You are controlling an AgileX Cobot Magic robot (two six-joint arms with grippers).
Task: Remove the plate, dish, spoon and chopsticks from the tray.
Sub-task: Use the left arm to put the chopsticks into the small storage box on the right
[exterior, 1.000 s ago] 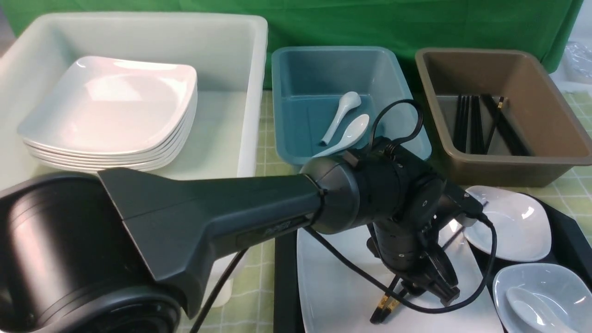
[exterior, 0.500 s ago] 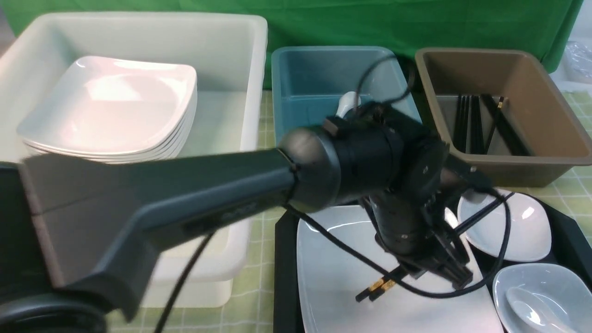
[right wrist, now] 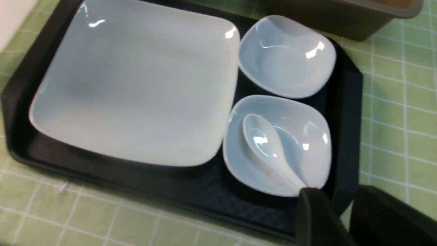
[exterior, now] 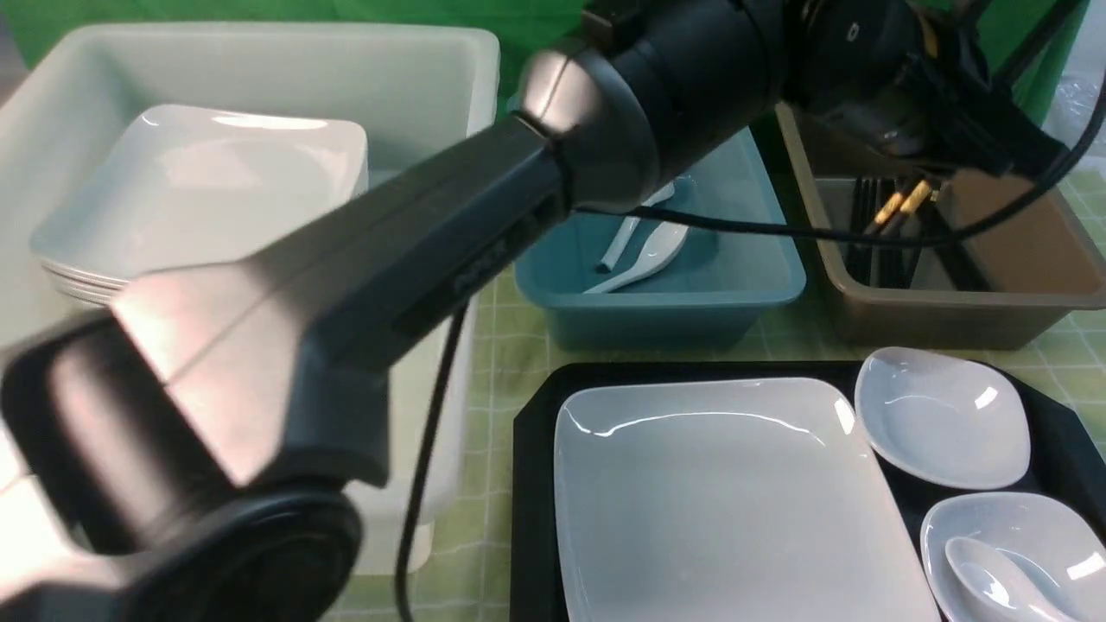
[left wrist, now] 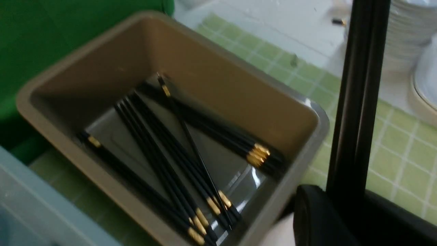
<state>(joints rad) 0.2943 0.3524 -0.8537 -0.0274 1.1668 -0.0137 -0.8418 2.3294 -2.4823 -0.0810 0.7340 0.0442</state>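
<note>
My left gripper [exterior: 968, 138] is shut on the pair of black chopsticks [exterior: 903, 203] and holds them above the brown bin [exterior: 1028, 250]. Their gold bands point down over it. In the left wrist view the chopsticks [left wrist: 358, 102] rise from between the jaws. The large white plate [exterior: 726, 501] lies on the black tray [exterior: 531, 484], with a small dish [exterior: 946, 419] beside it. The white spoon [right wrist: 269, 150] lies in a second small dish [right wrist: 307, 136]. My right gripper [right wrist: 346, 205] is empty, fingers partly open, just outside the tray's rim [right wrist: 348, 102] beside that dish.
The brown bin [left wrist: 205, 68] holds several black chopsticks [left wrist: 177, 160]. A teal bin [exterior: 674, 302] holds two white spoons [exterior: 648, 250]. A large white tub [exterior: 415, 104] at the left holds stacked plates [exterior: 216, 190]. My left arm spans the front view.
My left gripper has lifted the chopsticks off the plate and carried them up, away and to the right, over the brown bin. The plate now shows bare.
</note>
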